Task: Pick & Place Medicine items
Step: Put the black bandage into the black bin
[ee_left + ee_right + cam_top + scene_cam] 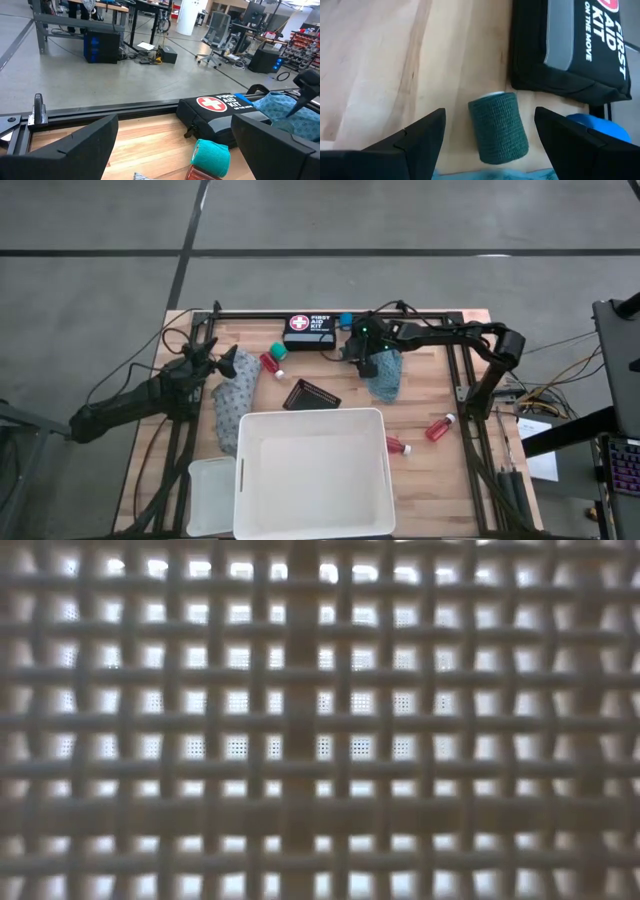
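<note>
In the right wrist view a dark green roll (pixel 498 127) lies on its side on the wood beside the black first aid kit (pixel 570 45). My right gripper (pixel 490 120) is open above it, one finger on either side, touching nothing. A blue tub (pixel 592 127) and the teal cloth (pixel 385 377) lie close by. My left gripper (pixel 175 135) waits open at the table's left, near a lighter green roll (pixel 210 156), a red bottle (pixel 271 363) and the grey patterned cloth (pixel 235 405). Two more red bottles (pixel 440 427) (pixel 398 446) lie on the table at the near right.
The big white tub (pixel 312 470) fills the near middle, with a smaller white container (pixel 212 495) at its left. A black mesh tray (pixel 311 395) lies between the cloths. A white lattice wall (pixel 320 720) blocks the whole low view.
</note>
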